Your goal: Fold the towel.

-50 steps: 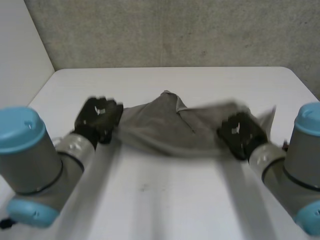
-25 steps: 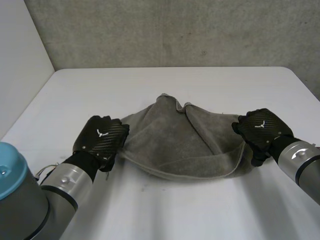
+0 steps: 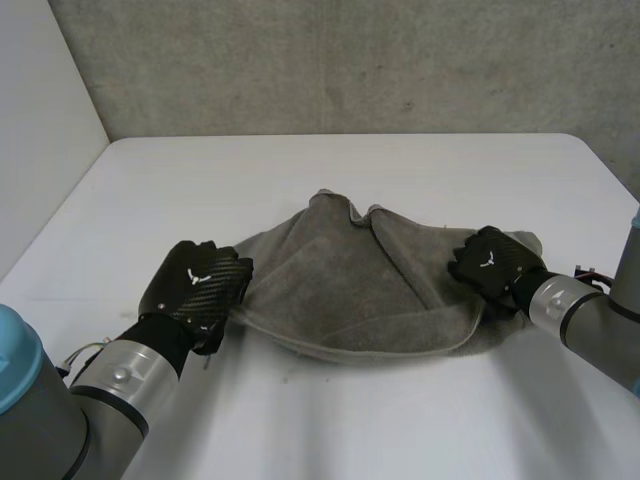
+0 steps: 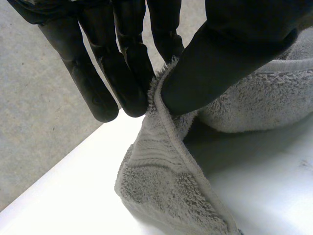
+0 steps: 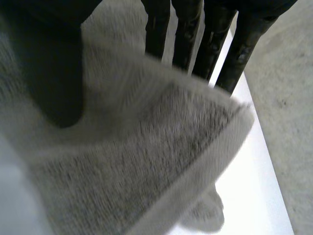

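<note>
towel (image 3: 350, 285) lies bunched at the middle of the table (image 3: 330, 170), long axis left-to-right between the hands: left hand (image 3: 195, 290) pinching its left edge, right hand (image 3: 492, 262) pinching its right corner, each at its own end.
</note>
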`<state>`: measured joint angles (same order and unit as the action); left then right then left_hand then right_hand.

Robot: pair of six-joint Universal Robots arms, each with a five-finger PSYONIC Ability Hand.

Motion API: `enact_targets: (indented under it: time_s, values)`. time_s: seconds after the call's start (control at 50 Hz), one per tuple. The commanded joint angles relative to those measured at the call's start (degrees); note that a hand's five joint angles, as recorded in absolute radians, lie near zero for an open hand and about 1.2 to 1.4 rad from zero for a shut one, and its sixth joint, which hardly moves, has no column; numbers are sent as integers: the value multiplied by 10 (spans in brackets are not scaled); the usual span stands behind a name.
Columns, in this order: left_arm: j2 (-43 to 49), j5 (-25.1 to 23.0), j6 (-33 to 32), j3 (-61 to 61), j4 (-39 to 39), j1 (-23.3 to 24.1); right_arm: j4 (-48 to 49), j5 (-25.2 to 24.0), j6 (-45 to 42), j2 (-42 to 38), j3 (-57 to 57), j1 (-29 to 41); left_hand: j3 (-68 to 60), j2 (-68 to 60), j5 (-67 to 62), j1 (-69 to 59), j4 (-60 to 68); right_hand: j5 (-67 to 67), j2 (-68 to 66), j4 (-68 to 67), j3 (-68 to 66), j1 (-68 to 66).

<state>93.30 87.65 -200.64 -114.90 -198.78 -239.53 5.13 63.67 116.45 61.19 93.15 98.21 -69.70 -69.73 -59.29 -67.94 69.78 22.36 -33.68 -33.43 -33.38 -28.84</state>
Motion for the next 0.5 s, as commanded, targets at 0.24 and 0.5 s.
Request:
enact_targets:
  time_s: [0.24,0.5]
  values:
    - [-27,1,-11,106,2,-25,16,55,163,123,-147,-5,-103,-103,-107,-121,102,476,-463,-466,-466,-512]
    - [-140,0,-31,349,94,-74,-237,50,231,323,-303,-82,-103,-103,-107,-121,102,476,-463,-466,-466,-512]
